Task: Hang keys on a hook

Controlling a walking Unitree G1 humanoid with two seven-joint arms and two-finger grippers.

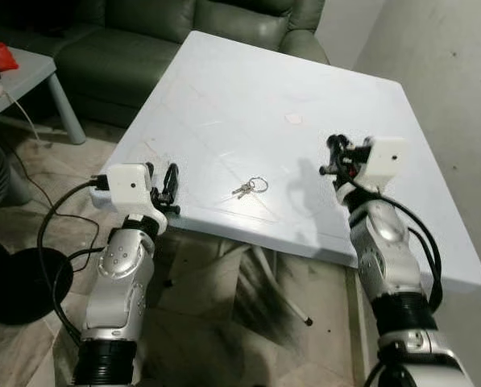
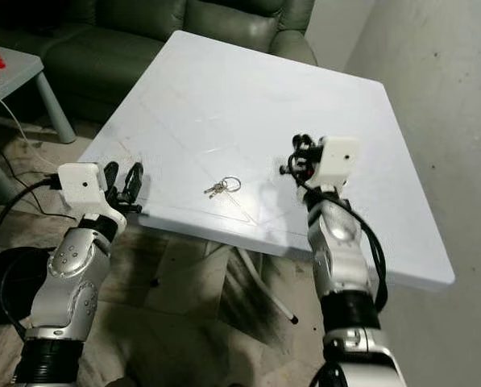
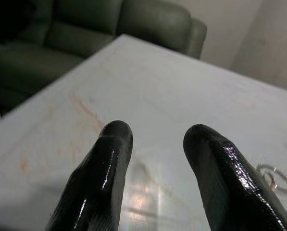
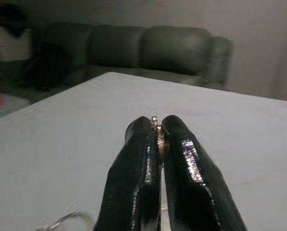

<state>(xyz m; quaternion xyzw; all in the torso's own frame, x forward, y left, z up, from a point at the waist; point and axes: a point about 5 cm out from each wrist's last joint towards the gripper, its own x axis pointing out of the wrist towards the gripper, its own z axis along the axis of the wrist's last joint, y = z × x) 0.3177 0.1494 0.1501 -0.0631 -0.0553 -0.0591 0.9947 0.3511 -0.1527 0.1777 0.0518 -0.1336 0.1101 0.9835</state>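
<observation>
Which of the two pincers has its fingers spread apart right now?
The left pincer, at the near left edge of the white table. Its two black fingers show a clear gap; the right pincer has its fingers pressed together above the table.

No text, label, brand, number or sign could be read anywhere: none on the tabletop [image 1: 224,105], none on the keys [image 1: 249,187].

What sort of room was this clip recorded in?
Most likely a home living room: a dark green sofa stands behind a white table with keys on it, and a floor fan base sits nearby.
</observation>
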